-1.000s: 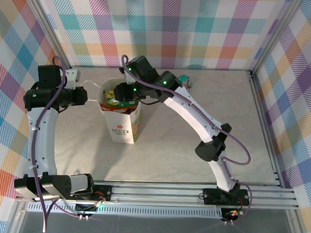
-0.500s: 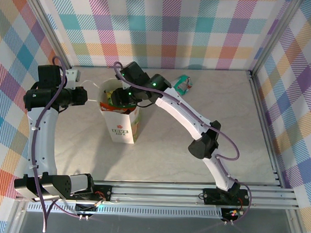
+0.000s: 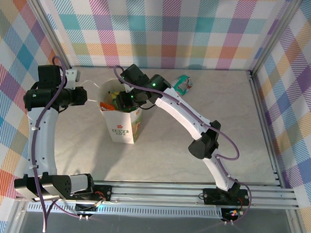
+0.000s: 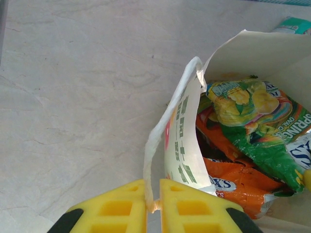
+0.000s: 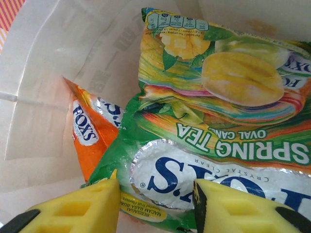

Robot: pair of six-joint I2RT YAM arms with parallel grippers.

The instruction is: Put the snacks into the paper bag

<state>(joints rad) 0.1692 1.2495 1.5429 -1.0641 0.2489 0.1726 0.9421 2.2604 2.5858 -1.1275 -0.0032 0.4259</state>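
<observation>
1. Pinches the cord handle [image 4: 146, 165] of the paper bag [image 3: 121, 128] with the left gripper [image 4: 153, 194], jaws narrow, from the bag's 9 o'clock.
2. Reaches into the upright bag's mouth from 2 o'clock with the right gripper [image 5: 154, 187], jaws parted.
3. Shows, inside the bag, a green-yellow packet [image 5: 214, 97] beneath that gap, overlapping an orange packet [image 5: 90, 131] at its 8 o'clock.
4. Shows a teal packet [image 3: 182, 84] on the table [image 3: 248, 125], well apart, at the bag's 2 o'clock.

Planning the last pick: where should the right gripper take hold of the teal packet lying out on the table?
Probably from straight above, closing across the middle of the teal packet: it lies low on the table with nothing beside it, so its edges offer little from the side.
</observation>
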